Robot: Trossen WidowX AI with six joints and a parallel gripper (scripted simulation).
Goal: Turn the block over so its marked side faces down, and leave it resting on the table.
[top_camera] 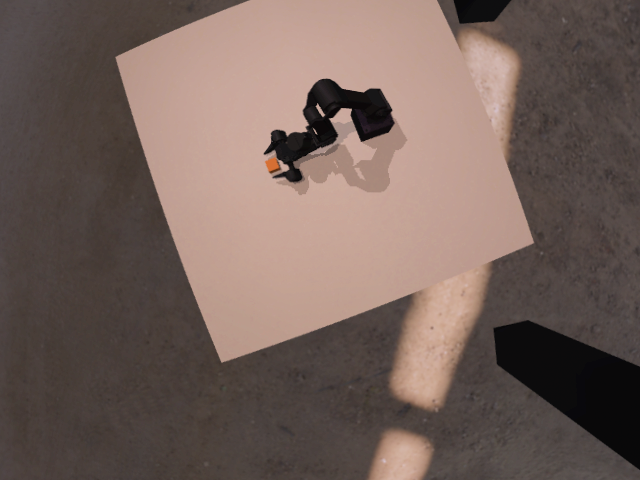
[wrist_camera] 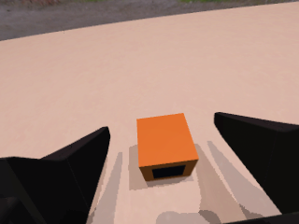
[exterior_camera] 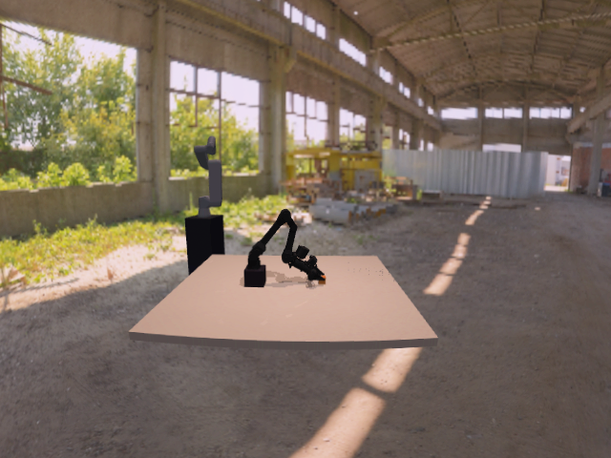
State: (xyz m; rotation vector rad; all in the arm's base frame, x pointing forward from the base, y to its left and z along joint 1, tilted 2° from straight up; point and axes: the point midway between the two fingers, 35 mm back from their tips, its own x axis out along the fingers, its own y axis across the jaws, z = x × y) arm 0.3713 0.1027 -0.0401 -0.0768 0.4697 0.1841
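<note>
An orange block (top_camera: 272,165) (exterior_camera: 322,281) (wrist_camera: 164,140) rests on the tan table (top_camera: 320,268) (exterior_camera: 296,315) (wrist_camera: 93,75). In the wrist view its dark marked square faces sideways toward the camera, low on the near face, and a plain orange face is up. My gripper (top_camera: 274,163) (wrist_camera: 162,124) is open, low over the table. Its two black fingers stand wide on either side of the block with gaps on both sides, touching nothing.
The arm's black base (top_camera: 371,119) (exterior_camera: 255,276) stands on the table to the left of the block in the exterior view. A black pedestal with a grey arm (exterior_camera: 204,237) stands beyond the table's far left corner. A dark box (top_camera: 573,377) lies on the floor off the table.
</note>
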